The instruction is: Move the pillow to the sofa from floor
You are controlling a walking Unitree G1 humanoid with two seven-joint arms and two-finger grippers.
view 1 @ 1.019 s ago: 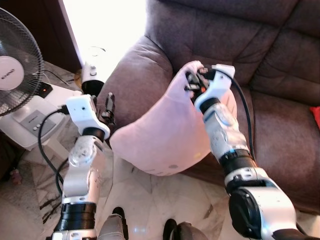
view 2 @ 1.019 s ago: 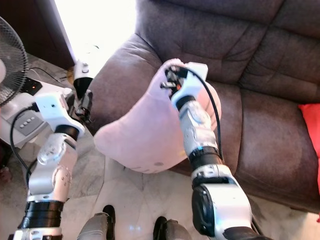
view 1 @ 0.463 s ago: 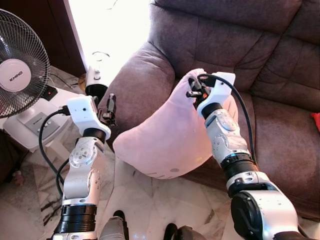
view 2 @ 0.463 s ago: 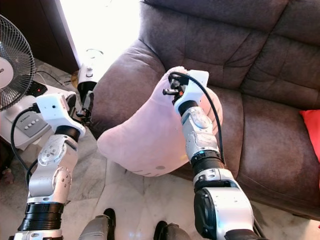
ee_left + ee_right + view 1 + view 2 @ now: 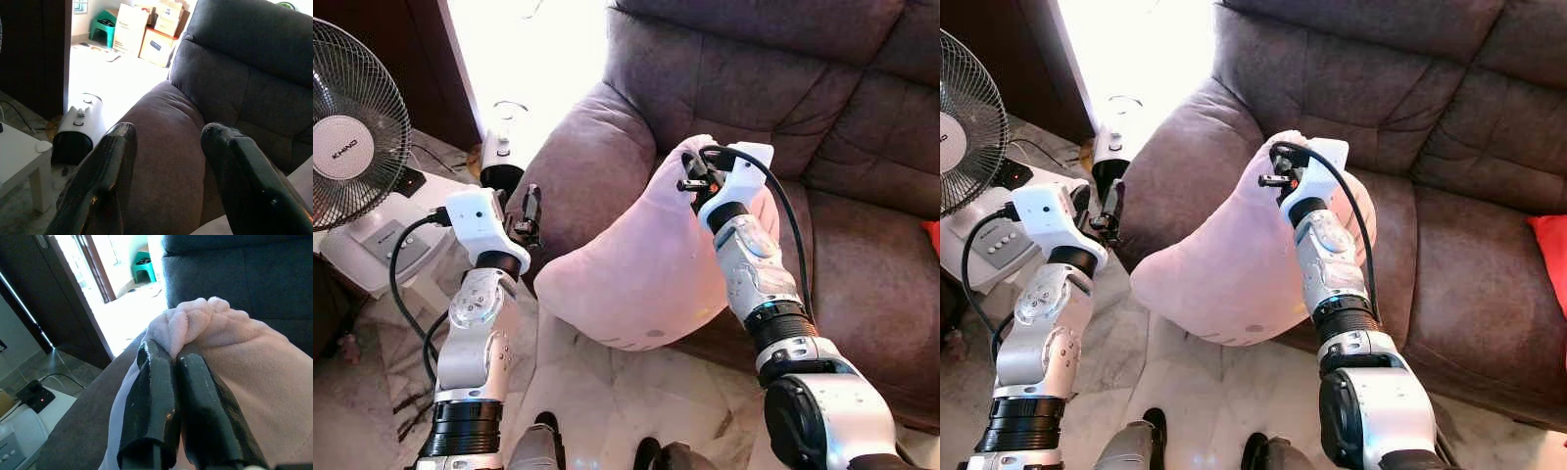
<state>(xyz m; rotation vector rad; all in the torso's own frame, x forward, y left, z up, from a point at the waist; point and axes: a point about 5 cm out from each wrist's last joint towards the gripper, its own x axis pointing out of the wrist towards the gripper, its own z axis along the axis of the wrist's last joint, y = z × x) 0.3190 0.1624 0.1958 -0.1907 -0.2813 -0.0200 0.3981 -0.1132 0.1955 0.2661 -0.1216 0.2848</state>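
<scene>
From where I'm standing, the right gripper (image 5: 1276, 180) is pinching a bunched corner of the pink pillow (image 5: 636, 264), fingers (image 5: 151, 382) squeezed nearly together w/ a fold of plush caught between them. The pillow is hanging from that one corner, clear of the floor (image 5: 607, 392), its bulk drooping in front of the sofa (image 5: 862, 117), just beside the armrest (image 5: 582, 157) and overlapping the front edge of the seat cushion (image 5: 871, 245) (I can't tell whether it's touching the upholstery or only hanging near it).

What's changing: compared w/ a sec ago, the whole scene is sitting lower and further back, more of the fan (image 5: 352, 132) and sofa back showing, so the head cam is the thing that's moved, prob. the robot straightening up. Over the last half sec almost nothing is shifting; arm and pillow are holding the same pose. So the lift looks done, I'd say, and the carry is pausing right at the sofa's edge.

The left gripper (image 5: 529, 211) is hovering by the armrest w/ its fingers (image 5: 107, 171) spread wide apart, holding nothing.

What's left, in my view: swinging the pillow up and over onto the seat, then letting go. A single-corner pinch on soft plush could slip, esp. if the swing is quick.
</scene>
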